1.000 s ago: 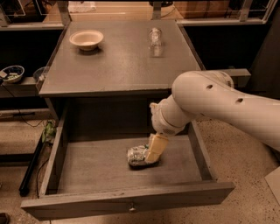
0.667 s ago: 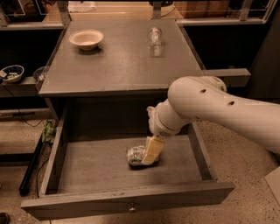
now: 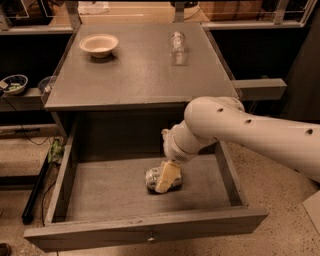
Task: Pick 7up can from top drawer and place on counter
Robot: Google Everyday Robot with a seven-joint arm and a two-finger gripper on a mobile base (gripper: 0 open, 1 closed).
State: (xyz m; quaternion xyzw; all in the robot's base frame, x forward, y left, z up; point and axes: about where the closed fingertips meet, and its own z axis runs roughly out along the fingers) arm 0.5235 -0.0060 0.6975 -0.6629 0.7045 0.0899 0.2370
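Note:
The 7up can point(image 3: 152, 179), silver and dented, lies on its side on the floor of the open top drawer point(image 3: 100, 196), near the middle. My gripper point(image 3: 167, 176) reaches down from the white arm point(image 3: 235, 125) into the drawer and sits on the right part of the can, covering it. The drawer's front panel with its small round knob point(image 3: 150, 239) is at the bottom of the view. The grey counter point(image 3: 140, 75) lies above and behind the drawer.
A cream bowl point(image 3: 99, 45) stands at the counter's back left. A clear plastic bottle point(image 3: 178, 44) lies at its back right. A tan surface with metal rails point(image 3: 150, 11) runs behind. A dark shelf with dishes point(image 3: 14, 84) is at the left.
My arm has swung a little left and lower, bringing the gripper further over the can. The can has stayed in place.

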